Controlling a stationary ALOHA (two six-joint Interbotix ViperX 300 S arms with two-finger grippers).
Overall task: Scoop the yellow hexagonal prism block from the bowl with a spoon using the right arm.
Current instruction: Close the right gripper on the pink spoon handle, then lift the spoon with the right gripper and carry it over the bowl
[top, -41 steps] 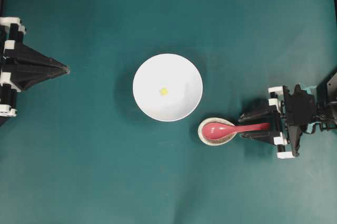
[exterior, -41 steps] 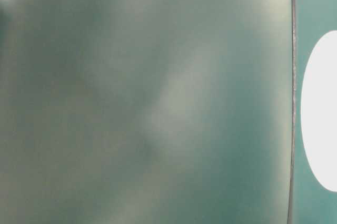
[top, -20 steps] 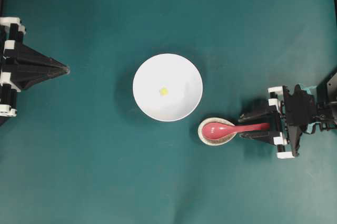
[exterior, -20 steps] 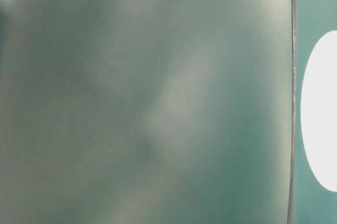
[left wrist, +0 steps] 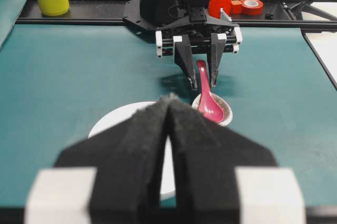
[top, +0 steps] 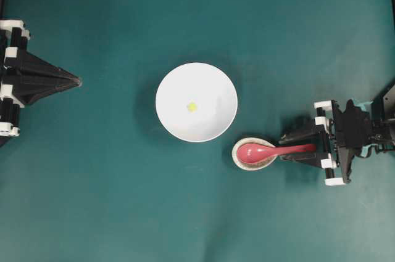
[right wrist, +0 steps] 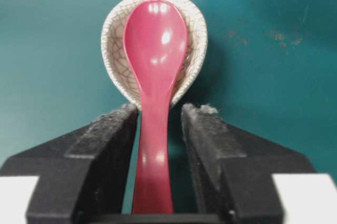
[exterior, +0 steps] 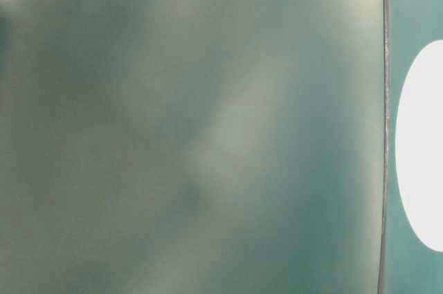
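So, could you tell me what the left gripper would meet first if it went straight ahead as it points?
Hard to say: the left gripper points level across the table toward the bowl, but its height above the rim is unclear, so it could meet the bowl or pass over it.

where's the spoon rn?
Overhead view: the spoon lies right of centre, scoop in the speckled spoon rest just below-right of the bowl, handle running right between the fingers of the right gripper.

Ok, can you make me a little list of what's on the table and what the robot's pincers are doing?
bowl: white, round, mid-table
yellow hexagonal block: inside the bowl, alone
spoon: pink-red, scoop lying in the spoon rest, handle toward the right pincer
spoon rest: crackled off-white, beside the bowl
right pincer: fingers either side of the spoon handle, small gaps showing, not clamped yet
left pincer: shut, away from the bowl
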